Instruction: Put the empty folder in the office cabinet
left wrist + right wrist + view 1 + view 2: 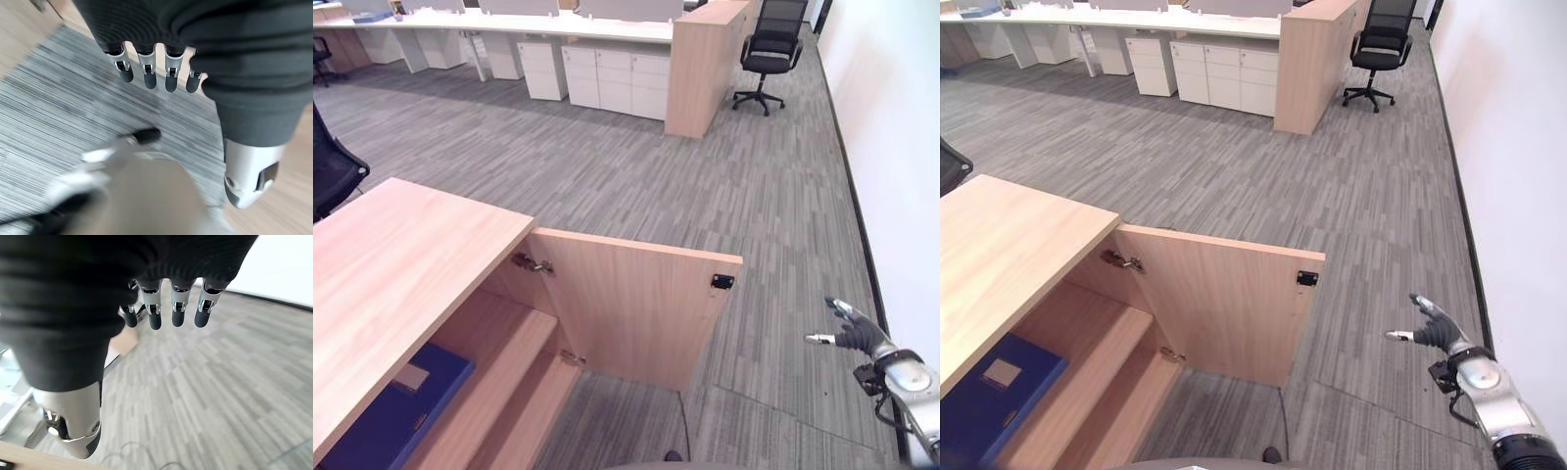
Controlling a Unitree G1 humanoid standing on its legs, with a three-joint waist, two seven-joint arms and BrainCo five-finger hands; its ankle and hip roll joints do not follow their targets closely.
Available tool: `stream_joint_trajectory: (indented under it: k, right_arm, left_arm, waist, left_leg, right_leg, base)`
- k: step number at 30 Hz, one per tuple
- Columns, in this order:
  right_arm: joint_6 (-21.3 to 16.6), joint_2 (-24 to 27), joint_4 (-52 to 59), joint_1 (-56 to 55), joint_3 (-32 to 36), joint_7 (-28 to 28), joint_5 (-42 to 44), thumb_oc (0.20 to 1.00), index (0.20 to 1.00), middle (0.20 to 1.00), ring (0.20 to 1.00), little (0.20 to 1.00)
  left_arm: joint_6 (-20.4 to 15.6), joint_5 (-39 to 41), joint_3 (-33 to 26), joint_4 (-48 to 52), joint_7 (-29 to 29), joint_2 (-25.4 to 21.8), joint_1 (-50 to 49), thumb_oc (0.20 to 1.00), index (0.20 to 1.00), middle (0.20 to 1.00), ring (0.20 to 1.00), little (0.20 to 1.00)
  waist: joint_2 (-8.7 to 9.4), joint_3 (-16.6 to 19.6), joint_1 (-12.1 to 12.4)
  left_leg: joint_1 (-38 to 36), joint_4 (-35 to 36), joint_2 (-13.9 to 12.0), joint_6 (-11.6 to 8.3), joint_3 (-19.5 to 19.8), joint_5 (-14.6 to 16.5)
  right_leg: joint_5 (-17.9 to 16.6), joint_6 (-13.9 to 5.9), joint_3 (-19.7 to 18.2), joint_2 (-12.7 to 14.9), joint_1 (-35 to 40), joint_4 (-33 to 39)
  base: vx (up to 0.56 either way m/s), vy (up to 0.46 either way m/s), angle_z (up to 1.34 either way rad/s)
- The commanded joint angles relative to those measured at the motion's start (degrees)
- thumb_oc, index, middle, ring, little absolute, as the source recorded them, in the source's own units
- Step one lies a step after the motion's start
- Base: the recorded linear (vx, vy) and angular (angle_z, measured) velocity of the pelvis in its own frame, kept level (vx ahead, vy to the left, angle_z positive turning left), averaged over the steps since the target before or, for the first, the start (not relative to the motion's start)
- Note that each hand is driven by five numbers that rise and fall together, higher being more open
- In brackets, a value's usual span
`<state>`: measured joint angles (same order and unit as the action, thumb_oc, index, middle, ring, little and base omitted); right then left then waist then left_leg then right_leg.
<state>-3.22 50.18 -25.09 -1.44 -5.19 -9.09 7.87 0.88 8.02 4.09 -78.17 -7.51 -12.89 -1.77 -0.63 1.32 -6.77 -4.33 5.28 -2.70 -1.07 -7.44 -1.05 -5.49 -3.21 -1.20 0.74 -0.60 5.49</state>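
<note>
A blue folder (399, 407) with a pale label lies flat on the upper shelf inside the wooden cabinet (401, 264) at the lower left; the same blue folder (984, 401) also appears in the right eye view. The cabinet door (636, 305) stands wide open toward the room. My right hand (858, 333) hangs over the carpet to the right of the door, fingers relaxed and holding nothing. In its wrist view, the right hand's fingers (178, 308) are straight above the floor. My left hand (146, 68) hangs over carpet with straight fingers, empty.
Grey striped carpet (636, 176) spreads ahead. A white wall (891, 147) runs along the right. At the back stand white desks with drawer units (607, 73), a wooden partition (705, 64) and a black office chair (769, 49). Another black chair (331, 171) sits at the far left.
</note>
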Motion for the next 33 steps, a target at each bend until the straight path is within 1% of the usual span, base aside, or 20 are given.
stream_joint_trajectory:
  k: [1, 9, 11, 17, 20, 21, 22, 24, 26, 29, 33]
  right_arm:
    - [-2.89, 1.19, -0.80, 5.95, -1.58, -3.14, 2.73, 1.000, 1.000, 1.000, 1.000, 1.000]
    - [-3.53, -0.51, -1.63, 12.45, -5.06, -2.74, 5.85, 1.000, 1.000, 1.000, 1.000, 1.000]
    - [-3.81, -2.01, 0.05, 13.53, -6.19, -3.38, 7.61, 1.000, 1.000, 1.000, 1.000, 1.000]
    - [-3.71, -4.18, 3.24, 14.01, -8.77, -5.57, 9.53, 1.000, 1.000, 1.000, 1.000, 1.000]
    - [-3.52, -5.64, 4.65, 14.75, -10.45, -6.75, 10.88, 1.000, 1.000, 1.000, 1.000, 1.000]
    - [-3.64, -7.03, 4.71, 15.78, -12.15, -7.06, 11.48, 1.000, 1.000, 1.000, 1.000, 1.000]
    - [-3.66, -7.05, 4.67, 15.83, -12.19, -7.06, 11.49, 1.000, 1.000, 1.000, 1.000, 1.000]
    - [-3.87, -8.69, 5.30, 16.21, -12.83, -7.00, 12.92, 1.000, 1.000, 1.000, 1.000, 1.000]
    - [-3.95, -11.30, 7.17, 16.84, -13.64, -7.84, 15.64, 1.000, 1.000, 1.000, 1.000, 1.000]
    - [-4.09, -12.51, 8.66, 17.16, -14.11, -8.26, 17.10, 1.000, 1.000, 1.000, 1.000, 1.000]
    - [-3.98, -16.13, 11.50, 17.75, -15.67, -9.79, 21.59, 1.000, 1.000, 1.000, 1.000, 1.000]
  left_arm:
    - [-0.87, -1.72, 0.77, -2.90, -0.96, -2.05, 3.96, 1.000, 1.000, 1.000, 1.000, 1.000]
    - [-0.71, -1.24, 3.14, -2.00, -1.58, -0.81, 3.44, 1.000, 1.000, 1.000, 1.000, 1.000]
    - [-0.59, -1.49, 3.38, -2.52, -1.71, -0.33, 3.14, 1.000, 1.000, 1.000, 1.000, 1.000]
    - [-0.41, -1.99, 3.20, -2.81, -1.93, 0.34, 2.32, 1.000, 1.000, 1.000, 1.000, 1.000]
    - [-0.10, -0.91, 2.83, -2.28, -2.53, 0.92, 1.53, 1.000, 1.000, 1.000, 1.000, 1.000]
    - [0.11, 0.96, 2.09, -2.06, -2.97, 1.08, 1.13, 1.000, 1.000, 1.000, 1.000, 1.000]
    - [0.11, 0.97, 2.07, -2.06, -2.97, 1.07, 1.13, 1.000, 1.000, 1.000, 1.000, 1.000]
    - [0.16, 2.36, 1.39, -2.04, -3.05, 1.26, 0.97, 1.000, 1.000, 1.000, 1.000, 1.000]
    - [0.29, 3.53, 0.80, -2.34, -3.05, 1.77, 0.90, 1.000, 1.000, 1.000, 1.000, 1.000]
    - [0.32, 3.53, 0.61, -2.52, -3.07, 1.98, 0.73, 1.000, 1.000, 1.000, 1.000, 1.000]
    - [0.44, 3.41, 0.29, -2.81, -2.82, 2.16, 0.65, 1.000, 1.000, 1.000, 1.000, 1.000]
  waist:
    - [1.12, -1.47, 1.02]
    - [1.10, -0.90, 2.29]
    - [1.05, -0.75, 2.77]
    - [0.92, -0.70, 3.52]
    - [0.74, -0.68, 4.05]
    - [0.72, -0.65, 4.48]
    - [0.72, -0.65, 4.44]
    - [0.79, -0.60, 4.73]
    - [0.88, -0.49, 5.16]
    - [0.94, -0.43, 5.39]
    - [0.93, -0.31, 5.93]
  left_leg:
    - [1.46, -0.28, 0.82, -0.63, -0.49, 2.05]
    - [1.18, -0.28, 0.10, -0.99, 0.12, 1.66]
    - [1.21, -0.28, 0.03, -1.05, 0.46, 1.56]
    - [1.20, -0.28, 0.01, -1.18, 1.09, 1.37]
    - [1.31, -0.28, -0.03, -1.20, 1.42, 1.27]
    - [1.29, -0.28, -0.06, -1.19, 1.66, 1.23]
    - [1.29, -0.28, -0.06, -1.19, 1.67, 1.23]
    - [1.34, -0.28, -0.07, -1.21, 1.76, 1.18]
    - [1.35, -0.28, -0.11, -1.23, 2.09, 1.12]
    - [1.39, -0.28, -0.11, -1.20, 2.29, 1.10]
    - [1.31, -0.28, -0.08, -1.23, 2.64, 1.08]
  right_leg:
    - [6.30, -3.36, -1.70, 1.12, 1.33, -0.72]
    - [6.96, -2.77, -0.84, 0.38, 2.24, -0.49]
    - [7.21, -2.58, -0.51, 0.30, 2.49, -0.49]
    - [7.37, -2.39, 0.21, 0.31, 2.76, -0.49]
    - [7.40, -2.30, 0.60, 0.24, 2.75, -0.49]
    - [7.42, -2.24, 0.86, 0.21, 2.82, -0.49]
    - [7.43, -2.24, 0.87, 0.21, 2.83, -0.49]
    - [7.50, -2.17, 1.03, 0.14, 2.90, -0.49]
    - [7.60, -2.05, 1.22, 0.10, 3.02, -0.49]
    - [7.67, -1.98, 1.34, 0.07, 3.12, -0.49]
    - [7.78, -1.87, 1.64, 0.06, 3.30, -0.49]
  base:
    - [0.02, -0.080, 0.02]
    - [0.01, -0.030, 0.00]
    - [0.00, -0.022, 0.08]
    - [0.00, -0.005, 0.06]
    - [-0.01, 0.005, 0.07]
    - [-0.01, 0.007, 0.06]
    - [-0.01, 0.011, 0.08]
    - [0.00, 0.007, 0.04]
    - [0.01, 0.010, 0.04]
    - [0.00, 0.000, 0.00]
    - [0.00, 0.000, 0.00]
